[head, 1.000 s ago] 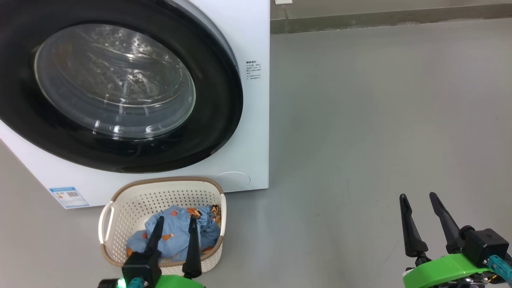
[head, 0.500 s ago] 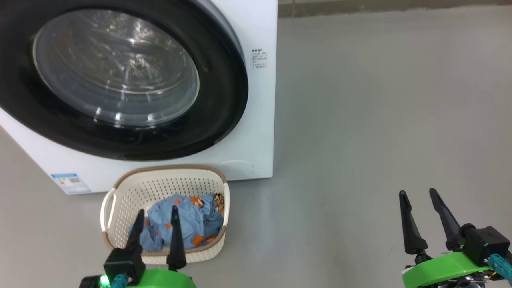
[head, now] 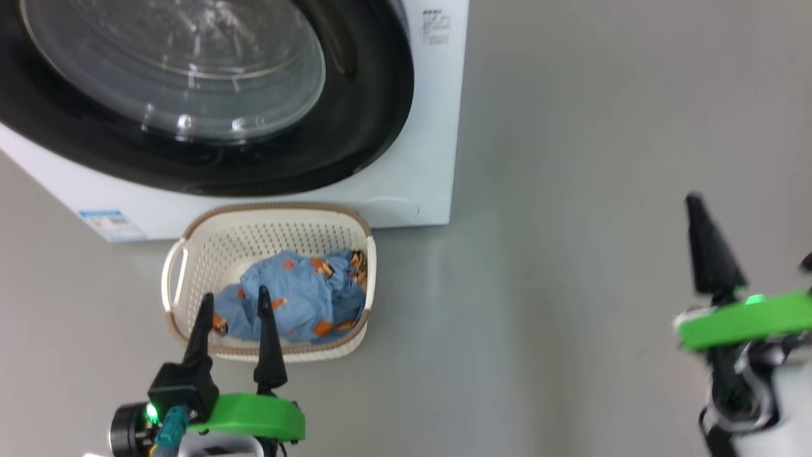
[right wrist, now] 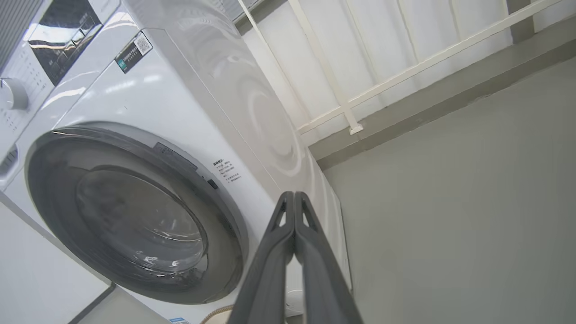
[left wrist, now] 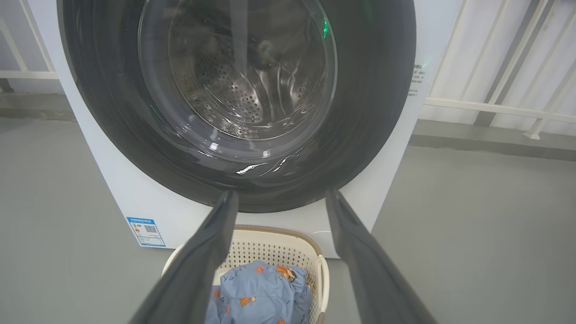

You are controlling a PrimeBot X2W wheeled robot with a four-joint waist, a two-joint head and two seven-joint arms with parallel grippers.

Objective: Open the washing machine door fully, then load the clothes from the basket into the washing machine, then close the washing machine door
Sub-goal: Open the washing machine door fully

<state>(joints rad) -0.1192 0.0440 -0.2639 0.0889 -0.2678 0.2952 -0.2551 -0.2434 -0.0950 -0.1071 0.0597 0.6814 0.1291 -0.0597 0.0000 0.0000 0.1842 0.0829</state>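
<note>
Across the grey floor (head: 602,127) the white washer (head: 419,184) is the biggest thing, its front taking up the upper left of the head view, while the wrist views show a pale wall (right wrist: 405,40) with white rails (right wrist: 342,103) behind it. Its door (head: 374,127), a wide glossy black rim round a bulging clear glass centre, lies shut against the front, and through the glass the left wrist view gives the perforated steel drum (left wrist: 234,90). High on the washer in the right wrist view sit a dark panel (right wrist: 63,40) and a round knob (right wrist: 11,94). Below the door, on the floor just before the washer's foot, stands the cream basket (head: 266,222) with its brown rim; whether it touches the washer I cannot tell. Inside it the clothes (head: 304,298), light blue with orange patches, lie bundled toward its right side. At the basket's near edge hangs the left claw (head: 234,294), released, its fingers spread wide with nothing between them, the tips showing against the clothes in the head view. Well off to the right, over bare floor, is the right claw (right wrist: 294,194), blurred in the head view; its own view shows it clenched, fingers pressed together on nothing, pointing toward the washer's right front edge. Smallest are the blue sticker (head: 108,223) at the front's lower left and the print (head: 436,25) right of the door
</note>
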